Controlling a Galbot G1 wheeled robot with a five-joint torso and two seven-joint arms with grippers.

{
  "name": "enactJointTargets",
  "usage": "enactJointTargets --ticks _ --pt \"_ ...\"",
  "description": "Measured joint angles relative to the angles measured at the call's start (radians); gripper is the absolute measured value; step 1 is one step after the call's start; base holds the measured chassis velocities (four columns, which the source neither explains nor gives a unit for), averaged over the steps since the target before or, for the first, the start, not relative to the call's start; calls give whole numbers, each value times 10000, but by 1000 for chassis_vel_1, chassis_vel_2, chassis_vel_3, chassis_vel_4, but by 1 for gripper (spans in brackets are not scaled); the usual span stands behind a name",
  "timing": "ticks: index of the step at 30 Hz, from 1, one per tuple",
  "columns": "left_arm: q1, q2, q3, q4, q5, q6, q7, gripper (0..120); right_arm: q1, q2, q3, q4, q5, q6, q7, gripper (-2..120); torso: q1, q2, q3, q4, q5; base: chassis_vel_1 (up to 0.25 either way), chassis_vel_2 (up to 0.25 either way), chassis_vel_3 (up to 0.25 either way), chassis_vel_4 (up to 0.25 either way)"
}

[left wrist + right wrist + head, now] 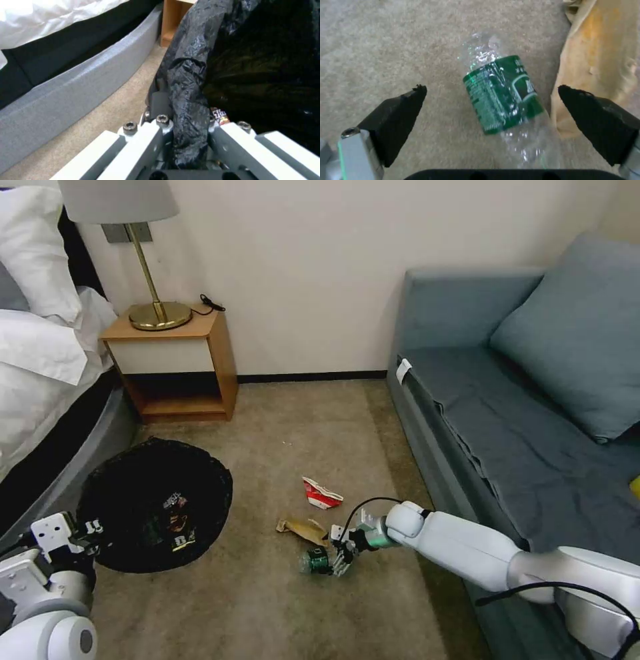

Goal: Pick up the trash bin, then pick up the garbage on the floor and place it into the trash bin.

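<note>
Two grippers work: left gripper (186,140) pinches the black-bagged round trash bin (155,505) rim to hold it near, right gripper (491,100) spread w/ the clear green-label bottle (501,96) between its fingers, ready to grab.

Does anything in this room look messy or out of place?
Yes: litter on the carpet by the sofa. A crushed bottle lies between the open right gripper's fingers, brown paper beside it and a squashed red carton further off. The left gripper pinches the bin's bag.
</note>
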Motion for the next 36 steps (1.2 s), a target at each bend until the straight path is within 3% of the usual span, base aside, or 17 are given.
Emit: enactJointTargets --ticks 16,22,36 --pt "-58 4 59 76 -10 -26 10 1 -504 641 302 -1271 -352 432 220 99 0 0 0 -1 1 0 0 0 0" --pt "-57 4 81 86 9 -37 9 1 -569 654 348 -1262 -381 476 331 93 0 0 0 -2 1 0 0 0 0" --pt "-57 4 105 72 47 -57 10 1 -620 665 366 -1260 -438 598 386 42 -1 0 -1 -2 2 0 0 0 0"
